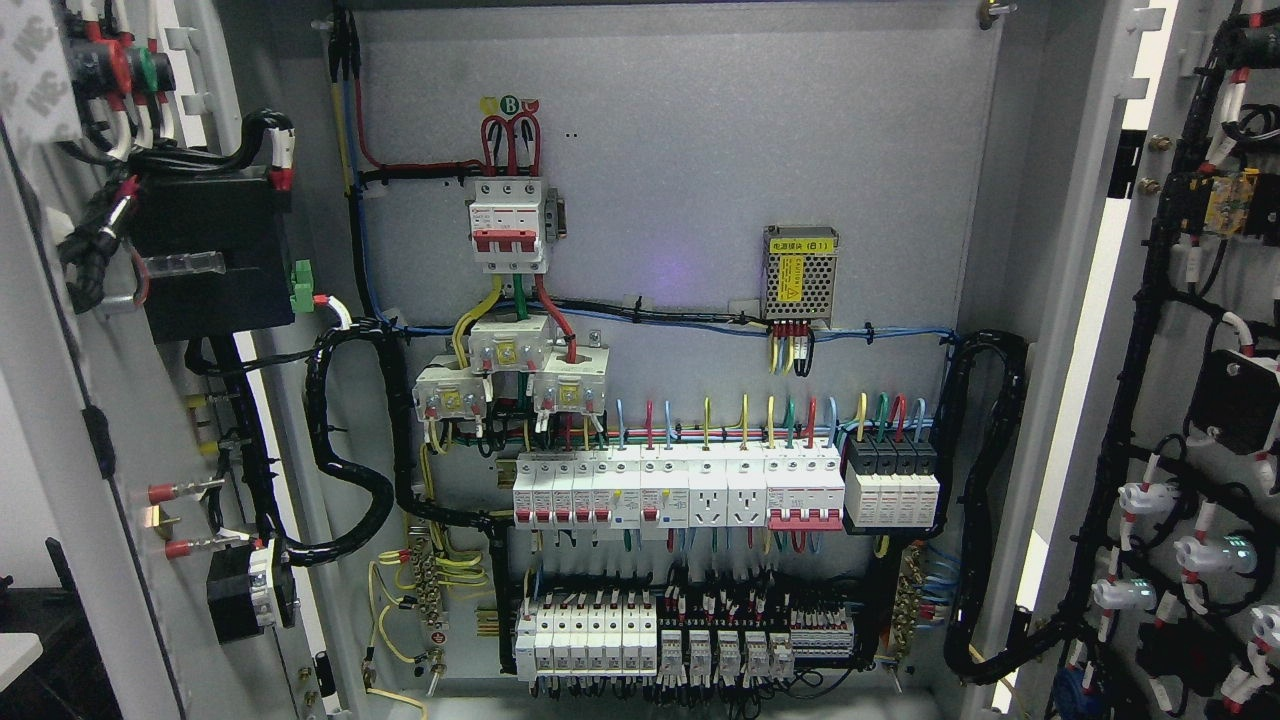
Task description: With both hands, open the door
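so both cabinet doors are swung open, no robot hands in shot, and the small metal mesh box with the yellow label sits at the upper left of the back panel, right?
Not quite. The head view shows the mesh box at the upper right of the back panel, not the upper left. The rest holds: left door and right door are swung open, and no robot hands show.

We see both doors cut off, left door (60, 400) by left edge, right door (1200, 400) by right edge, power-supply label (798, 246) too small to read

Dark furniture (40, 640) lower left (blurred); bright light strip (1075, 400) right.
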Tool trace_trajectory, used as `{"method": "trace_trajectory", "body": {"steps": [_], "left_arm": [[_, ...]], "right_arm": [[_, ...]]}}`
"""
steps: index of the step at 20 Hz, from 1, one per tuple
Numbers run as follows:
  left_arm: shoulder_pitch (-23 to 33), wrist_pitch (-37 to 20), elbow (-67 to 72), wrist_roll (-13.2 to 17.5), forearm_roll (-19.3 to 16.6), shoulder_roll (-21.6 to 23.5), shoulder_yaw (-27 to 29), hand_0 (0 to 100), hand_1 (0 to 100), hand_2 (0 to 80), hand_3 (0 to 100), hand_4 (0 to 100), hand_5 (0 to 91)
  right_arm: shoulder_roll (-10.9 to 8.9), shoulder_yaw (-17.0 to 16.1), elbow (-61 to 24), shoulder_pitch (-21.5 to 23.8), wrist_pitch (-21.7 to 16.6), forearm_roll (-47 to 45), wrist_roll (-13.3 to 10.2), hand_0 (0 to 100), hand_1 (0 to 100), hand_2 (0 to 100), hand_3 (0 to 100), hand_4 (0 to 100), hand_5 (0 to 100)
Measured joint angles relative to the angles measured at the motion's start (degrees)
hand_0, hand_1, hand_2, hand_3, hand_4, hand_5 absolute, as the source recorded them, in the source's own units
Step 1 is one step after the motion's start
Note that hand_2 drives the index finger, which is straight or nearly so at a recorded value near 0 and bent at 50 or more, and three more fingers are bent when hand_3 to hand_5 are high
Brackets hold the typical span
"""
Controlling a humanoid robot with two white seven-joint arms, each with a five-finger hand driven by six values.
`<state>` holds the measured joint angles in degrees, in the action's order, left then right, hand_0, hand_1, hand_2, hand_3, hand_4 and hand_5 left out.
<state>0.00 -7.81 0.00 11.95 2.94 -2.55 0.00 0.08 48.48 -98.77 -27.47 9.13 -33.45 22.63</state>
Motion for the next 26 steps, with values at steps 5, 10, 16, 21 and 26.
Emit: {"method": "trace_trajectory", "body": {"steps": [5, 10, 16, 21, 26], "left_arm": [[0.0, 0.0, 0.0, 0.0, 0.0, 0.0, 0.0, 0, 0, 0.0, 0, 3, 0.0], [0.0, 0.0, 0.0, 0.0, 0.0, 0.0, 0.0, 0, 0, 0.0, 0, 3, 0.0], [0.0, 0.0, 0.0, 0.0, 0.0, 0.0, 0.0, 0, 0, 0.0, 0, 3, 0.0], [0.0, 0.0, 0.0, 0.0, 0.0, 0.0, 0.0, 0, 0, 0.0, 0, 3, 0.0], [0.0, 0.0, 0.0, 0.0, 0.02, 0.0, 0.0, 0, 0, 0.0, 0, 3, 0.0]], "right_arm": [[1.07, 1.02, 0.52, -1.61, 0.3, 0.33, -0.41, 0, 0, 0, 0, 0, 0], [1.95, 1.73, 0.96, -2.49, 1.13, 1.04, -0.62, 0, 0, 0, 0, 0, 0], [2.61, 2.45, 1.3, -2.9, 1.28, 2.82, -0.66, 0, 0, 0, 0, 0, 0], [2.93, 2.53, 1.55, -2.79, 0.91, 3.72, -0.78, 0, 0, 0, 0, 0, 0], [2.93, 1.25, 2.45, -2.56, 0.59, 4.14, -0.57, 0, 0, 0, 0, 0, 0]]}}
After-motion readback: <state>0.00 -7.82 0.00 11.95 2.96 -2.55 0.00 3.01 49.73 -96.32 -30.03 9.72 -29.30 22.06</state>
